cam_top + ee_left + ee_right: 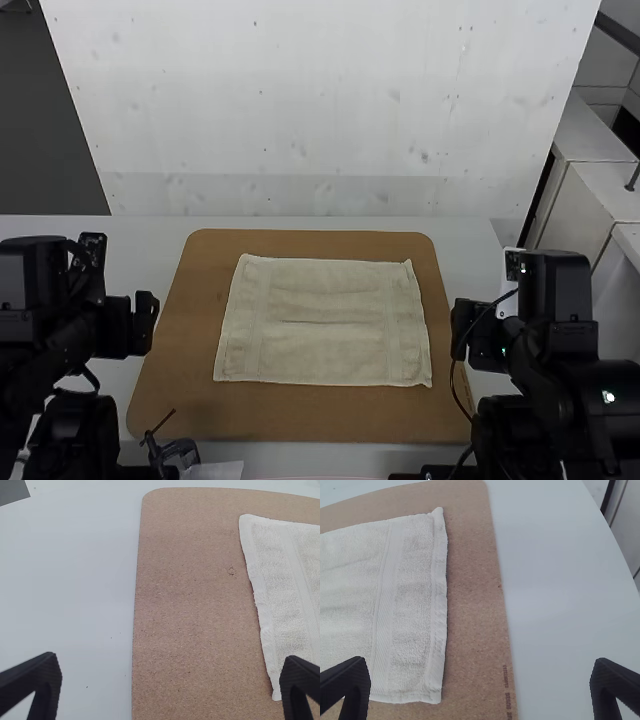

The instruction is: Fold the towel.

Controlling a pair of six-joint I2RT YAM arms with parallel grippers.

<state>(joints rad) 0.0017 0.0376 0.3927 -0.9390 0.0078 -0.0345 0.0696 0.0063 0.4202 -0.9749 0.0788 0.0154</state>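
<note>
Cream towel (322, 345), cut off in both wrist views, lies flat and nubbly between left gripper (148, 318) and right gripper (462, 325), both spread wide, on a round-cornered board (185, 365).

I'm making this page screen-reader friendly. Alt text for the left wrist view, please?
Part of a pale towel lies flat on a brown board on a white table; the open left gripper holds nothing.
</note>
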